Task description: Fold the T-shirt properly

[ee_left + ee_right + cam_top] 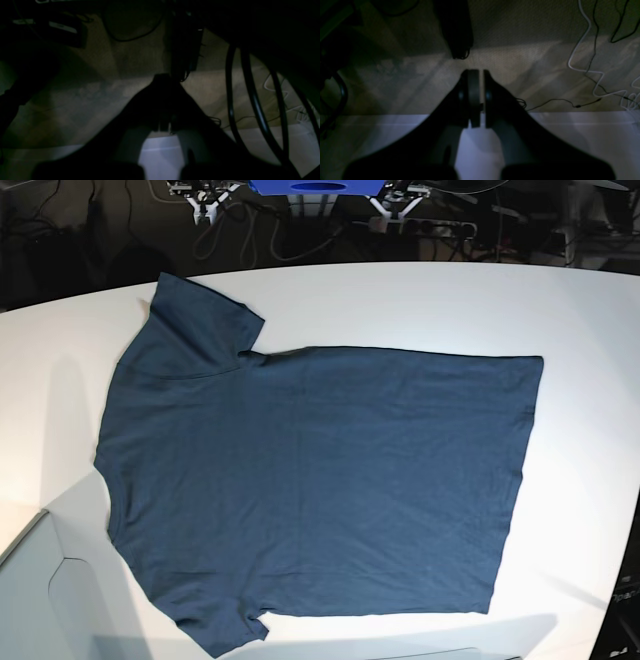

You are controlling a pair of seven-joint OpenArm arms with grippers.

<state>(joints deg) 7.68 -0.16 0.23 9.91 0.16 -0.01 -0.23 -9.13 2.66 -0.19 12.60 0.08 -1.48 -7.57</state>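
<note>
The dark navy T-shirt (320,480) lies spread flat on the white table (400,300) in the base view. Its collar end is at the left, the hem at the right, and one short sleeve (200,315) points to the far left corner while the other (215,630) reaches the near edge. Both my grippers show at the top edge of the base view. In the dim left wrist view my left gripper (163,76) is shut and holds nothing, out over the table's edge above the floor. My right gripper (476,71) is likewise shut with nothing in it.
Beyond the table edge (570,130) lies a carpeted floor with a white cable (585,50) and thin black wires. Thick black cable loops (252,100) hang at the right of the left wrist view. A grey box corner (30,600) sits at the base view's lower left.
</note>
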